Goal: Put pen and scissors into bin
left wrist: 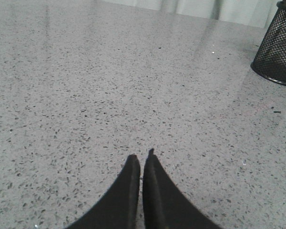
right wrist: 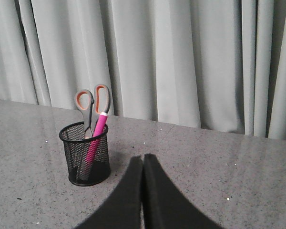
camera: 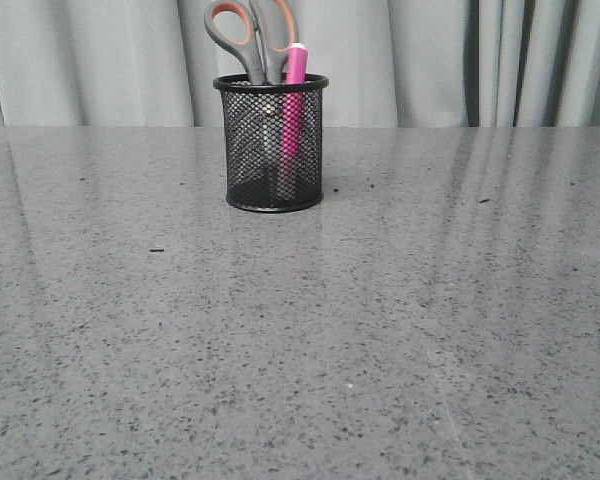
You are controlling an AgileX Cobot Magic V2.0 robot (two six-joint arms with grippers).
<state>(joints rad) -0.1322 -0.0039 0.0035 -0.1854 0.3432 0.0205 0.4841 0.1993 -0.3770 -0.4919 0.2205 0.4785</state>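
The black mesh bin (camera: 272,145) stands upright on the grey table toward the back. The pink pen (camera: 294,100) and the scissors (camera: 252,40) stand inside it, the scissors' grey and orange handles up above the rim. The right wrist view shows the bin (right wrist: 85,155) with the pen (right wrist: 96,136) and scissors (right wrist: 91,105) in it. The left wrist view shows only the bin's left part (left wrist: 279,52). My left gripper (left wrist: 142,155) is shut and empty over bare table. My right gripper (right wrist: 143,156) is shut and empty, apart from the bin. Neither gripper shows in the front view.
The speckled grey table (camera: 380,330) stretches from the front edge to a grey curtain (camera: 460,60) behind. A small dark speck (camera: 157,249) lies on the table left of the bin.
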